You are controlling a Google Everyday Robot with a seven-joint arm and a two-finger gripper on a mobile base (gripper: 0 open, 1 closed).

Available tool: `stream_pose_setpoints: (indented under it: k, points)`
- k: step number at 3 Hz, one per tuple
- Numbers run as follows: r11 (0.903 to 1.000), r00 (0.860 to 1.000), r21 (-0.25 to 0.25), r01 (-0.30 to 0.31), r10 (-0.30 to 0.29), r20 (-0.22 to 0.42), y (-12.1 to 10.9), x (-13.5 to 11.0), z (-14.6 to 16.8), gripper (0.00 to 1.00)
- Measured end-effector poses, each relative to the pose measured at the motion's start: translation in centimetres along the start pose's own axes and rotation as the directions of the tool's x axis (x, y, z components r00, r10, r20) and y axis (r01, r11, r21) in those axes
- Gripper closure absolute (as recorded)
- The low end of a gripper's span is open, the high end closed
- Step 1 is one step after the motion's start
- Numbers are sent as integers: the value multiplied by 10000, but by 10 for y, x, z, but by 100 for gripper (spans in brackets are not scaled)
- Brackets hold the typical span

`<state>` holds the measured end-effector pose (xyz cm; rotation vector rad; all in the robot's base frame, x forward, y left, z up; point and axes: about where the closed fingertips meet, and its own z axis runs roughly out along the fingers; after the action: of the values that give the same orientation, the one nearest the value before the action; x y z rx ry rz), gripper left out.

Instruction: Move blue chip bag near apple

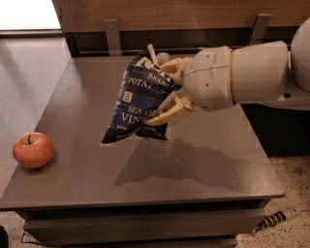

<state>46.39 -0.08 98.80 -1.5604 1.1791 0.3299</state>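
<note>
Jaws of the gripper (162, 92) over the table (218, 167) pinch the crinkly, white-lettered navy blue chip bag (131, 104) aloft.

An office-like room: grey table (203, 179), wood-panelled wall (193, 12), jaws over the table.

Dim light, glare top-left — gripper (156, 93) w/ blue chip bag (137, 102) above table (218, 162) centre throws soft shadow, prob. overhead source.

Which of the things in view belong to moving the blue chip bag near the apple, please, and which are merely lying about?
Job: blue chip bag, held above the table middle; apple, at the table's left edge; pincer, clamped on the bag.
Lying about: two metal wall brackets; striped object on the floor.
</note>
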Motion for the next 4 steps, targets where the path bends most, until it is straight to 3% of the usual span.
stream_pose_setpoints:
  k: [2,4]
  points:
    - [9984,9962,-552,-104,55,-874,9,2,30,100]
    - [9869,9934,-1580,333,-500,-1033,31,-32,80,100]
